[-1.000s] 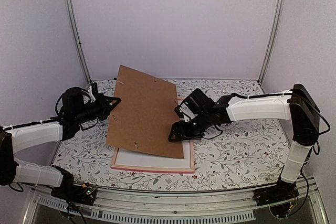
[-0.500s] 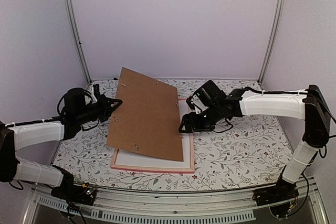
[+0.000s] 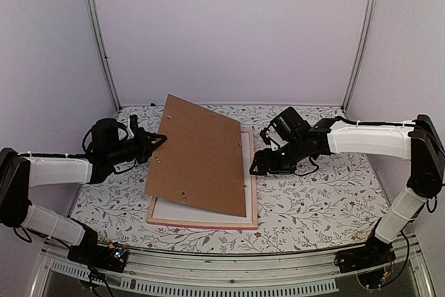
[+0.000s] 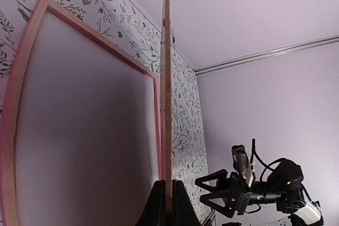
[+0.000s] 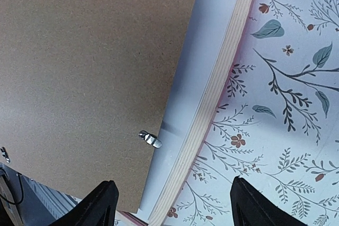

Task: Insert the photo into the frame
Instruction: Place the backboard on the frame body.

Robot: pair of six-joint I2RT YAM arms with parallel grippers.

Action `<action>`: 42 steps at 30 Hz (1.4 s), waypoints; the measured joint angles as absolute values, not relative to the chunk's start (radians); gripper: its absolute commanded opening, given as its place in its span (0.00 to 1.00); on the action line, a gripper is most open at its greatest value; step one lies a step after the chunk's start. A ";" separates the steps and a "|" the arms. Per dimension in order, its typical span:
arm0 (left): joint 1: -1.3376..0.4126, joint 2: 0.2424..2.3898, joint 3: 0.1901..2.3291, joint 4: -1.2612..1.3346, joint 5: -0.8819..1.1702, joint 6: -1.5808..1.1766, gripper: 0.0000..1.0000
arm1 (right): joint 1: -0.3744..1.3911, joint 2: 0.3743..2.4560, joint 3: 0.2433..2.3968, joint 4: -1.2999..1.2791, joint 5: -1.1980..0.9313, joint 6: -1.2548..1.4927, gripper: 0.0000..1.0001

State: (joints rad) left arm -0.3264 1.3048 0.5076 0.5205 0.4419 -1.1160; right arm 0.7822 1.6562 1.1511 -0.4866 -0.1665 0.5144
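The frame (image 3: 201,223) lies flat on the table, thin pink border around a white inside; it also shows in the left wrist view (image 4: 23,72) and the right wrist view (image 5: 222,78). The photo is not in view. My left gripper (image 3: 158,142) is shut on the left edge of the plain brown backing board (image 3: 198,154) and holds it tilted above the frame, left side raised. In the left wrist view my gripper (image 4: 168,200) clamps the board (image 4: 166,78) edge-on. My right gripper (image 3: 256,165) is open and empty, hovering over the frame's right edge; the right wrist view (image 5: 172,197) shows it beside the board (image 5: 79,67).
A small metal turn clip (image 5: 150,139) sticks out of the board's edge. The table (image 3: 327,199) has a floral cloth. Lilac walls and metal posts (image 3: 361,33) enclose the back and sides.
My right gripper has pulled back to the right, off the board's right edge. My left gripper and the board have shifted slightly right, the board still held tilted.
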 measured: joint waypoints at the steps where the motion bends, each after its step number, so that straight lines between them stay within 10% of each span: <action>1: -0.326 1.306 0.508 0.523 0.442 -1.116 0.00 | 0.780 1.656 1.147 -0.487 -0.166 0.514 0.77; 42: -0.326 1.492 0.502 0.666 0.515 -1.188 0.00 | 0.745 1.656 1.092 -0.486 -0.140 0.507 0.77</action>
State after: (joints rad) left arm -0.3264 1.4921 0.5022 0.6662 0.5148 -1.1885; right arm 0.7448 1.6558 1.0916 -0.4858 -0.1398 0.5072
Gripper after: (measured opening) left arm 0.019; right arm 0.771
